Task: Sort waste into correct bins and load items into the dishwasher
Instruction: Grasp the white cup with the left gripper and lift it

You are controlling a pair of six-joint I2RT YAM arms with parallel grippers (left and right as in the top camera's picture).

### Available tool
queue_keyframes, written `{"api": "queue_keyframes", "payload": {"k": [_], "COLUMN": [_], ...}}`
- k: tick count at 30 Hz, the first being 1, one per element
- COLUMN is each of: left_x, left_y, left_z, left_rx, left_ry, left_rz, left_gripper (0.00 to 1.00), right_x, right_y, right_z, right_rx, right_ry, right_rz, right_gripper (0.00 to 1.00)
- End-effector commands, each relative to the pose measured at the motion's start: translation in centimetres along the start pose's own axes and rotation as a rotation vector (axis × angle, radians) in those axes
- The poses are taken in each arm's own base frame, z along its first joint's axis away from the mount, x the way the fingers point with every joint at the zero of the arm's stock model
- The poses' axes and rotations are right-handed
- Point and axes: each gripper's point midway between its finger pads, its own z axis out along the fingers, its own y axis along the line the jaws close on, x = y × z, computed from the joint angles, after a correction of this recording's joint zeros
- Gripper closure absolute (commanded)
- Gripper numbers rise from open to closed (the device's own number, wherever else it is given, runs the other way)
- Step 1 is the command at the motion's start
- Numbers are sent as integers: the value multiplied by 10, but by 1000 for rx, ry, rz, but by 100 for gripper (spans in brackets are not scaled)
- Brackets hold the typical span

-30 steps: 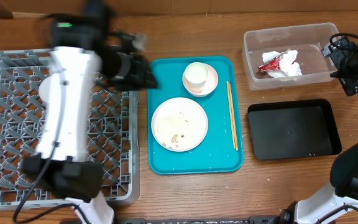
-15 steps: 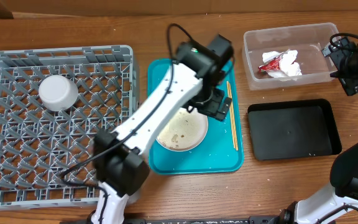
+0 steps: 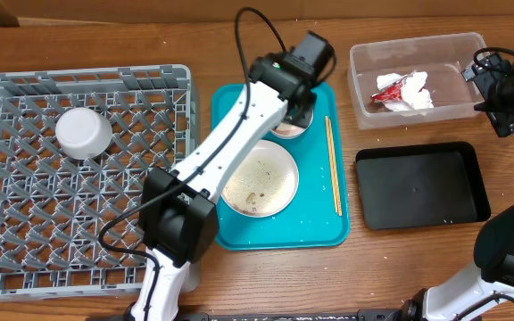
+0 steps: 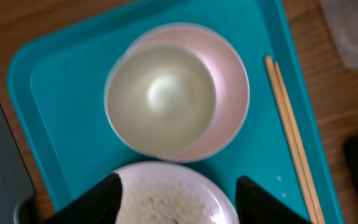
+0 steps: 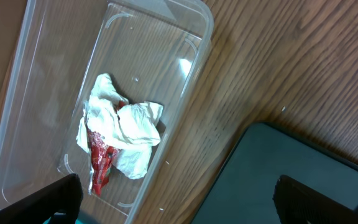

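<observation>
My left gripper [image 4: 179, 208] hovers open over the teal tray [image 4: 61, 124], its fingers [image 4: 104, 196] apart above the far rim of the food-specked white plate [image 4: 166, 199]. Just beyond stands a small white cup [image 4: 160, 99] on a saucer [image 4: 232, 93]. The wooden chopsticks [image 4: 294, 137] lie to the right. A white bowl [image 3: 83, 132] sits upside down in the grey dish rack [image 3: 25, 223]. My right gripper [image 5: 179, 205] is open and empty above the right end of the clear tub [image 5: 185, 37]. The tub holds a crumpled napkin [image 5: 132, 134] and a red wrapper [image 5: 98, 165].
The left arm [image 3: 239, 134] stretches diagonally across the teal tray [image 3: 239, 232] and covers part of the plate [image 3: 270, 183] and saucer. The right arm [image 3: 507, 85] stands at the table's right edge beside the clear tub [image 3: 364, 67]. A few white grains [image 4: 278, 180] lie on the teal tray.
The left arm swung from over the dish rack to the teal tray, leaving the bowl in the rack, then shifted toward the cup. The right arm has not moved.
</observation>
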Motion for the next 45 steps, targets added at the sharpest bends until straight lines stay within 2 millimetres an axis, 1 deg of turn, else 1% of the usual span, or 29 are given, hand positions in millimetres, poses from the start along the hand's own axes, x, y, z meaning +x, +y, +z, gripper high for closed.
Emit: {"api": "queue_keyframes", "payload": {"k": [1,3,6,9,11,14,16,17,18,19,20,24,26,28,29,33,36,38,41,43,45], "left_x": [-5,-5,-8,-7,-4,3,9,11,12,12,12,8,8,9,8,3,-8,-18,-31,-36,-36], "left_y": [-11,-21,-25,-30,-32,-33,-33,-33,-32,-32,-31,-32,-32,-32,-32,-31,-28,-22,-6,12,35], "left_z": [6,7,11,20,28,46,59,63,66,67,68,67,67,66,65,49,21,-6,-52,-81,-103], "left_rx": [94,153,151,157,153,141,131,127,125,124,124,128,128,128,128,134,144,156,171,172,161], "left_ry": [0,-2,-14,-11,1,31,59,67,72,75,75,60,60,61,61,37,-4,-45,-113,-154,-176], "left_rz": [8,39,54,67,85,111,117,120,120,119,118,117,117,116,116,114,80,18,-73,-127,-175], "left_gripper": [43,41,38,37,37,37,37,40,44,49,50,52,65,94,96,96,96,96,96,96,96], "right_x": [-1,-1,-1,-1,-1,-1,-1,-1,-1,-1,-1,-1,-1,-1,-1,-1,-1,-1,-1,-1,-1], "right_y": [3,3,3,3,3,3,3,3,3,3,3,3,3,3,3,3,3,3,3,3,3], "right_z": [-5,-5,-5,-5,-5,-5,-5,-5,-5,-5,-5,-5,-5,-5,-5,-5,-5,-5,-5,-5,-5], "right_rx": [-12,-12,-12,-12,-12,-12,-12,-12,-12,-12,-12,-12,-12,-12,-12,-12,-12,-12,-12,-12,-12], "right_ry": [-13,-13,-13,-13,-13,-13,-13,-13,-13,-13,-13,-13,-13,-13,-13,-13,-13,-13,-13,-13,-13], "right_rz": [-3,-3,-3,-3,-3,-3,-3,-3,-3,-3,-3,-3,-3,-3,-3,-3,-3,-3,-3,-3,-3], "right_gripper": [0,0,0,0,0,0,0,0,0,0,0,0,0,0,0,0,0,0,0,0,0]}}
